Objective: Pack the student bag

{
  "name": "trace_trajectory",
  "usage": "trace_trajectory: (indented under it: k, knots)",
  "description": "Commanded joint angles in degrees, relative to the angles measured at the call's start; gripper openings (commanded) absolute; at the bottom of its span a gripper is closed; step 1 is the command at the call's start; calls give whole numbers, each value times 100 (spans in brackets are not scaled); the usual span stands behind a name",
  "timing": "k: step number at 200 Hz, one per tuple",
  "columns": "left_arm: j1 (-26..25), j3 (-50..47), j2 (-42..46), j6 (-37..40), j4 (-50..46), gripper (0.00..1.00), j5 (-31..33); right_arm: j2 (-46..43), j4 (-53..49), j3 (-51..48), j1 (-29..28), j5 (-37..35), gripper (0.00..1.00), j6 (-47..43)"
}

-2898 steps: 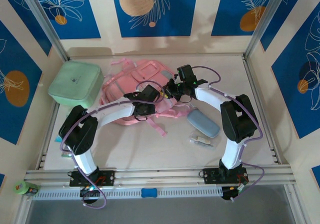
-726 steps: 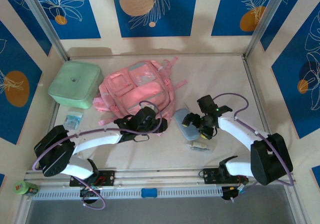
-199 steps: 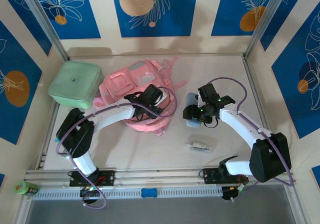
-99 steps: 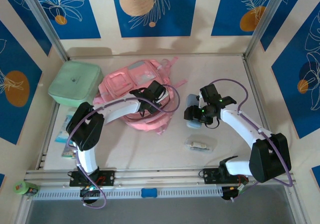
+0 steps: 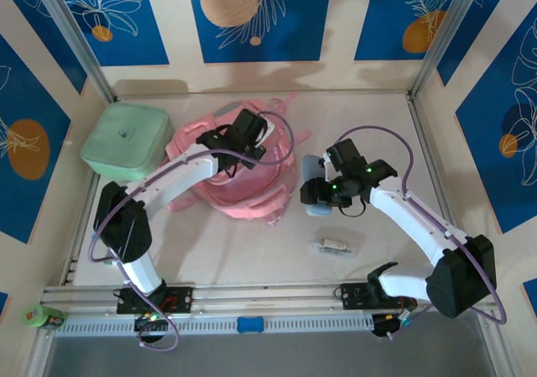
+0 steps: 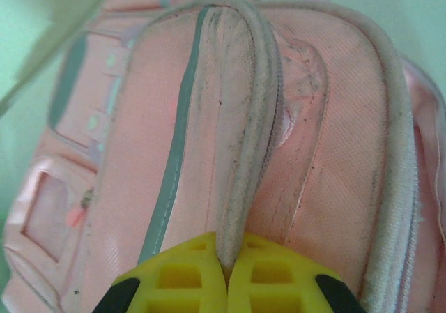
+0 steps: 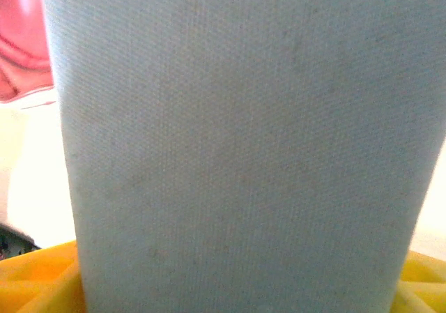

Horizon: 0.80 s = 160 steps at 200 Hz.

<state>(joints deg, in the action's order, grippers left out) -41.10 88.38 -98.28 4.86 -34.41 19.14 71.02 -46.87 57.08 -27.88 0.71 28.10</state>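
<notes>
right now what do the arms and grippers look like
The left arm and right arm have white links, black joints and a purple cable each. The left gripper and right gripper have black bodies and yellow fingers, the left's moulded with square pockets.

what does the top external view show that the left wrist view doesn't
Top external: the mint-green box, the right tool gripping the grey-blue pencil case, and a small clear packet on the table. Left wrist: close detail of the left tool, its yellow fingers pinched shut on a raised ridge of the student bag. Both: the student bag with the left tool on it.
</notes>
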Motion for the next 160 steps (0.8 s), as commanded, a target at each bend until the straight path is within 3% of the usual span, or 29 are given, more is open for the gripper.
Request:
trace_trajectory:
  k: [1,25,70,100,118,143,160]
  knots:
    - [-51,647,274,-660,-48,0,-240,290,163,294,-385,234,71,55]
    - [-54,1002,270,-1120,-188,0,-172,973,457,755,-914,111,71,-201]
    - [-52,1173,270,-1521,-214,0,-396,2726,1148,2101,-1166,324,71,-929]
    - [-12,1208,324,-1666,-266,0,-259,3366,1747,2374,-1059,166,81,-1127]
    - [31,1163,325,-1790,-276,0,-270,3464,1762,2458,-936,68,89,-1081]
    - [128,864,429,-2048,-54,0,-472,2787,2132,1734,-866,102,94,-942]
    - [179,734,478,-2110,75,0,-581,2356,2052,1302,-764,142,91,-546]
